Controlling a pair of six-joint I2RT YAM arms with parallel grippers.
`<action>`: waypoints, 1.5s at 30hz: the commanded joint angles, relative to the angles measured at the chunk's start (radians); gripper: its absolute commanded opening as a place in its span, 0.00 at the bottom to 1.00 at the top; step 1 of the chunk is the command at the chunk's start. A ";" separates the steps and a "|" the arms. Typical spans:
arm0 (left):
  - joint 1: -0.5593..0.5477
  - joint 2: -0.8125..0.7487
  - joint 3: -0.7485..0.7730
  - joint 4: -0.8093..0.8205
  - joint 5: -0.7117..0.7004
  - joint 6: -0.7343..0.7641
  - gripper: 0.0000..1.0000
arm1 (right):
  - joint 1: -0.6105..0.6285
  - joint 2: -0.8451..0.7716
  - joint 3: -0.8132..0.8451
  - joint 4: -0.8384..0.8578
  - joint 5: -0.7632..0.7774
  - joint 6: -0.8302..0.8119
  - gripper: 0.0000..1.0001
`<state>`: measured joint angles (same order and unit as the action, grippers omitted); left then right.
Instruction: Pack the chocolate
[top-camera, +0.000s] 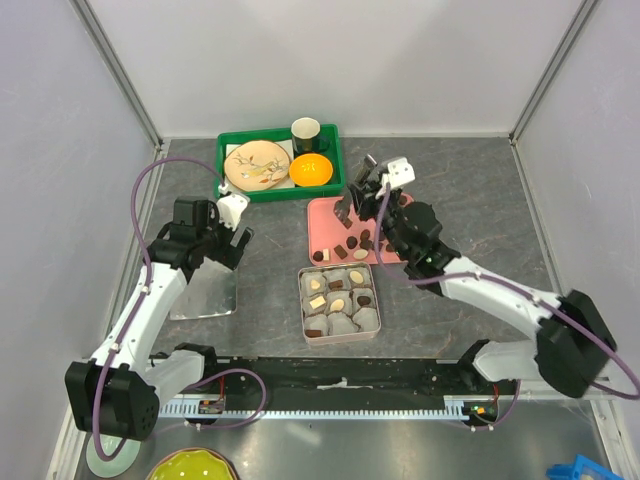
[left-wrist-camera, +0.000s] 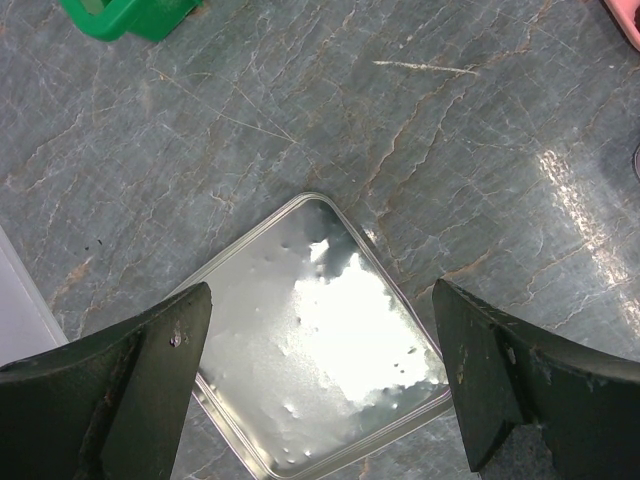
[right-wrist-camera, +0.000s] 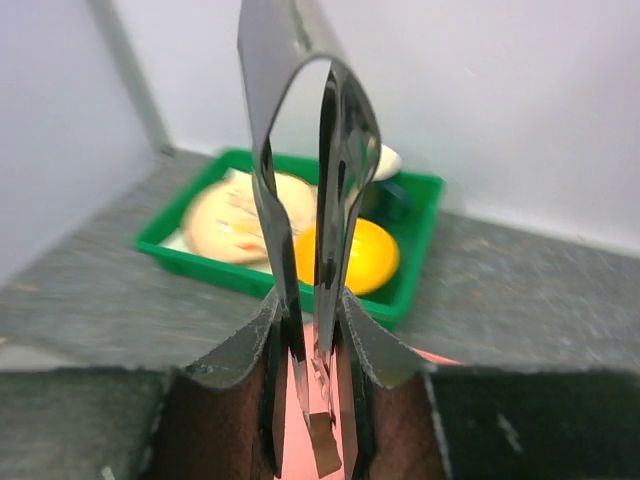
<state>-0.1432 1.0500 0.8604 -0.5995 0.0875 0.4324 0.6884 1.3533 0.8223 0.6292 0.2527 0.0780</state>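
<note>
Several chocolate pieces (top-camera: 345, 247) lie along the near edge of a pink tray (top-camera: 322, 212). More sit among grey paper cups in the square tin (top-camera: 339, 301). Above the pink tray, my right gripper (top-camera: 362, 198) (right-wrist-camera: 312, 300) is shut on metal tongs (right-wrist-camera: 290, 90). The tongs' tips pinch one brown chocolate piece (right-wrist-camera: 325, 445) over the pink surface. My left gripper (top-camera: 235, 236) (left-wrist-camera: 320, 370) stands open and holds nothing, above the shiny tin lid (left-wrist-camera: 300, 380) (top-camera: 205, 290) that lies flat on the table.
A green tray (top-camera: 280, 190) (right-wrist-camera: 200, 255) at the back holds a patterned plate (top-camera: 254, 165), an orange bowl (top-camera: 311, 170) and a dark cup (top-camera: 306, 132). Grey walls close in both sides and the back.
</note>
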 joint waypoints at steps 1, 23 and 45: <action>0.002 -0.002 0.022 0.014 0.014 0.014 0.99 | 0.100 -0.173 -0.057 -0.038 0.005 0.014 0.15; 0.002 0.008 0.034 0.012 0.006 0.003 0.98 | 0.499 -0.441 -0.225 -0.333 0.030 0.138 0.13; 0.002 0.005 0.042 0.006 0.012 0.008 0.99 | 0.514 -0.405 -0.296 -0.270 0.062 0.146 0.36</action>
<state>-0.1432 1.0542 0.8631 -0.5995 0.0872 0.4320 1.1961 0.9482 0.5304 0.2913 0.2943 0.2096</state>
